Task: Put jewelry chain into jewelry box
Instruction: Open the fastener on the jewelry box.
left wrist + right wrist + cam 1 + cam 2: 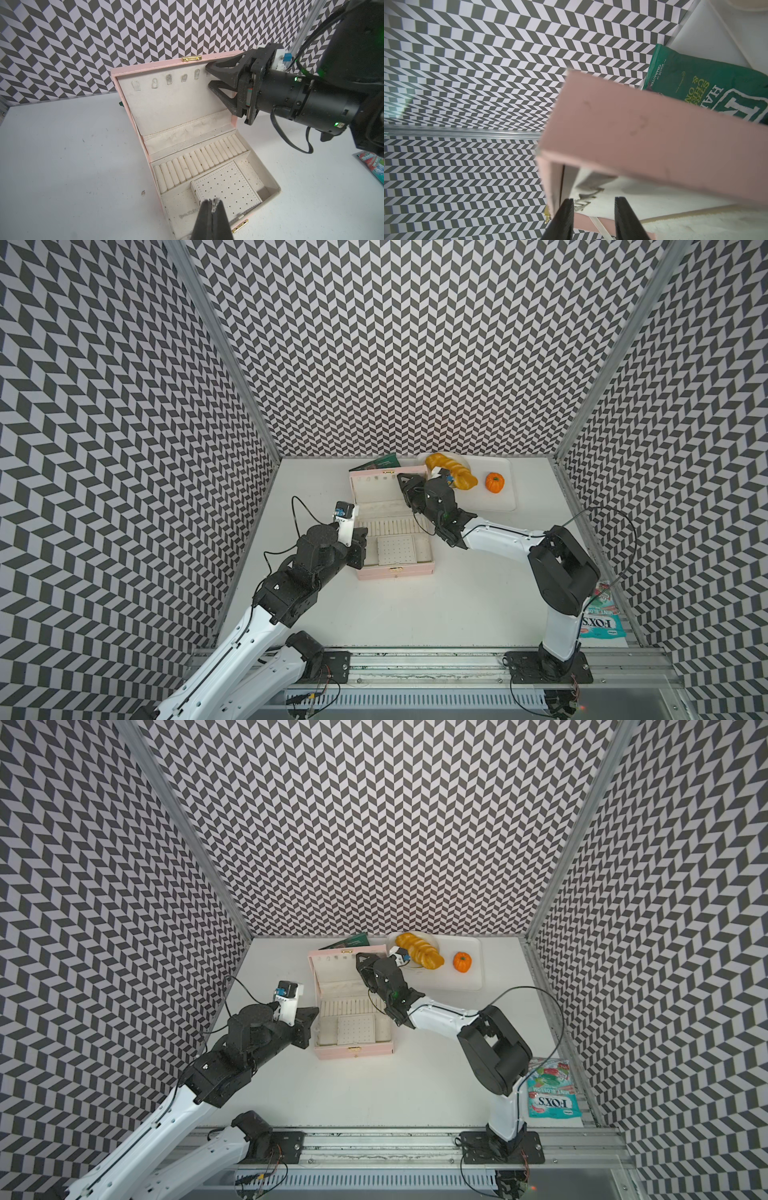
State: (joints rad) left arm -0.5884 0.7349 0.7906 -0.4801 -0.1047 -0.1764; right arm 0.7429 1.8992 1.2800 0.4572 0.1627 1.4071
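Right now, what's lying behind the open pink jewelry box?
A dark green snack bag lies behind the pale pink hinged jewelry box; the raised lid hides most of it in both top views.

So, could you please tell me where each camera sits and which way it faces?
Top views: high above the silver base rail, looking down; both arms flank the pale pink rectangular hinged jewelry box.
Left wrist: on its arm, looking past the left gripper, shut on the thin silver jewelry chain, into the box; right gripper shows.
Right wrist: on its arm, looking past the open right gripper at the box's pink outside and a green snack bag.
Shared: all show the box.
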